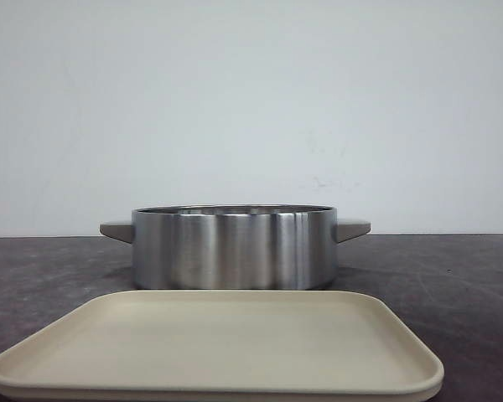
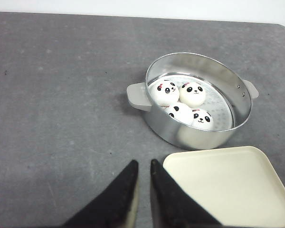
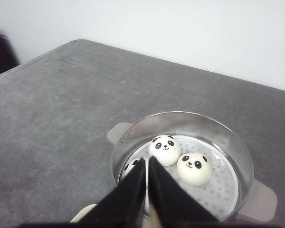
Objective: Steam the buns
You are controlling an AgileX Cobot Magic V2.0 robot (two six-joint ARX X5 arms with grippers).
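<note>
- Nearest you in the front view, the beige tray [image 1: 218, 347] is lying flat on the dark grey table [image 1: 453, 276], its top bare.
- Just behind it, the steel steamer pot [image 1: 235, 247] is standing upright with a grey handle sticking out on each side; from this view you are not seeing inside it.
- Your left gripper [image 2: 143, 190] is hanging over bare table beside the tray's corner, its black fingers [image 2: 121, 197] nearly together with only a thin slit between them, gripping nothing.
- Your right gripper [image 3: 147, 190] is hanging above the pot's rim, fingers likewise narrowed to a slit and carrying nothing.
- Four panda buns [image 2: 180, 105] are sitting clustered on the perforated floor inside the pot, touching one another, faces up.
- Behind the table, a plain white wall [image 1: 251, 100] is filling the background.
</note>
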